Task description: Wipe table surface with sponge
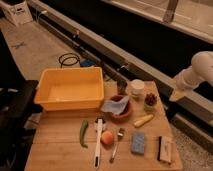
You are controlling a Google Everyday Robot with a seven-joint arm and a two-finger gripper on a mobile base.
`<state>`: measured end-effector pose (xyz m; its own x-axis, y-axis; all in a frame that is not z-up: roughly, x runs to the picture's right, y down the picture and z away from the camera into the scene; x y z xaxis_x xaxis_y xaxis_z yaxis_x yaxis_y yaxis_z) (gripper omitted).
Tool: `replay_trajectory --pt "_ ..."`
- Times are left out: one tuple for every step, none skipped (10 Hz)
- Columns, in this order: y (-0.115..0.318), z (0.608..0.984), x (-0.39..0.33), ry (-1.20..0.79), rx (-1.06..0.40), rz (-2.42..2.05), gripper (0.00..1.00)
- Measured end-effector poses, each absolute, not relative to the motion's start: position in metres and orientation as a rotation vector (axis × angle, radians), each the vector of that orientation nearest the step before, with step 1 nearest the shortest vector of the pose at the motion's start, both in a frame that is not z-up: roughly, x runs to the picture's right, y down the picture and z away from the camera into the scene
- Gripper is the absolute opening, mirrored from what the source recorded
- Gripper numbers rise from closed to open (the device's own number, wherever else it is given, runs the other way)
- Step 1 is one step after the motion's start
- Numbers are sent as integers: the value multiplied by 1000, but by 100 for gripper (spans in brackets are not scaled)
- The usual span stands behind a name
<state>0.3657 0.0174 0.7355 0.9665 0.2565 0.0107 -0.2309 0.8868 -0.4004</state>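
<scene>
One small blue sponge [138, 142] flat on the wooden table surface [55, 152], near the front edge.

Between a fork [116, 145] and a tan block [165, 149] with a black strip, touching neither. Beyond the table's right-hand edge as viewed, raised and well apart from the sponge, the gripper [176, 95] on a white arm [202, 67], spread wide, holding nothing. Likely light, soft and squashy, so no call for a hard squeeze. Best taken from above across the two long sides, at mid-length, low enough to catch the thin body without scraping the planks. Worth minding the fork just beside it.
</scene>
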Motion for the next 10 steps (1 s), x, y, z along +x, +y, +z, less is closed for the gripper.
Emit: replay_trajectory --pt "18 736 366 -64 -409 251 64" --pt "17 734 365 -62 -407 237 64" --pt "17 729 360 -60 -402 186 64" --pt "19 723 347 -70 -401 76 64" --pt "22 720 335 -80 -403 -10 64" --pt "30 715 314 -99 -409 -139 64" --pt "45 709 296 -123 -424 -284 64" --pt "56 704 286 -140 -434 -379 64" --pt "68 700 279 -165 -446 -451 64" --pt "95 688 270 -229 -484 -571 64"
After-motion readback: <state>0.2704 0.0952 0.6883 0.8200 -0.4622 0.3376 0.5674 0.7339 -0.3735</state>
